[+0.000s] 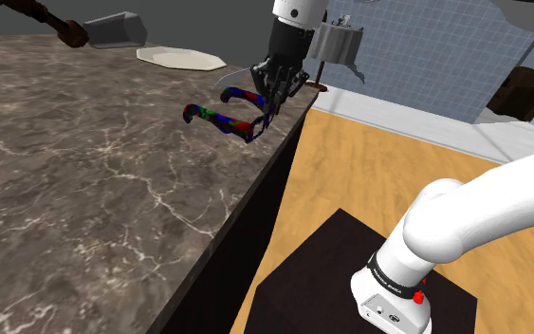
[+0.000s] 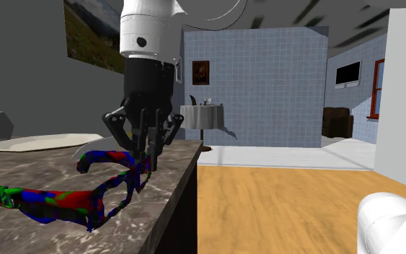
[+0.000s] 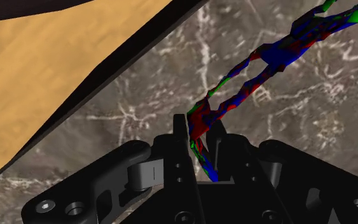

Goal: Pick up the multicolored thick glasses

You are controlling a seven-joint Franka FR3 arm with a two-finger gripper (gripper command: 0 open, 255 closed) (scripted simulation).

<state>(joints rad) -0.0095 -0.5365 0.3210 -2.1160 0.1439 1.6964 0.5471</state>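
Veined counter [image 1: 84, 171], wood floor [image 1: 369, 171] (glasses [image 1: 219, 120] gripped)

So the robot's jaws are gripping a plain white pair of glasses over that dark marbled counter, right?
Not white: the wrist view shows the glasses patched in red, blue and green. The rest holds: the jaws are shut on them, over the dark marbled counter.

there they are, the thick glasses [image 1: 219, 120], frame blotched blue, red and green, pinched at one end by the claw [image 3: 199, 135], temples unfolded, tilted, hanging just above the counter [image 1: 84, 171] near its edge.
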